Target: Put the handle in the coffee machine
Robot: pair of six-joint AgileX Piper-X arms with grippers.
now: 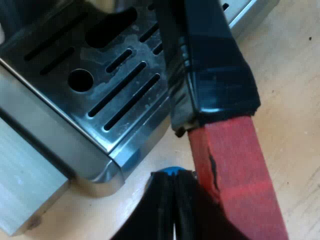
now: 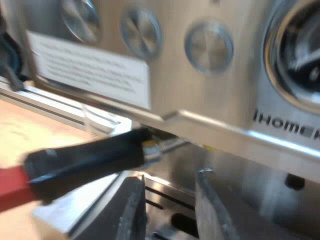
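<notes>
With the holder (image 2: 95, 162) set under the front of the espresso machine (image 2: 210, 100), the fingers of the right gripper (image 2: 170, 205) spread wide and empty below it and those of the left gripper (image 1: 175, 207) closed beside its red end (image 1: 240, 170), a sideways push may be deflected and the holder left unlocked.

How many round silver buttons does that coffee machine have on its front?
3 in a row: one button above the white label, one over the label's end, one nearest the gauge. Others may be hidden.

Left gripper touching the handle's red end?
Cannot tell. Left wrist view: the left gripper overlaps the red end of the handle, with no gap or contact plain.
</notes>
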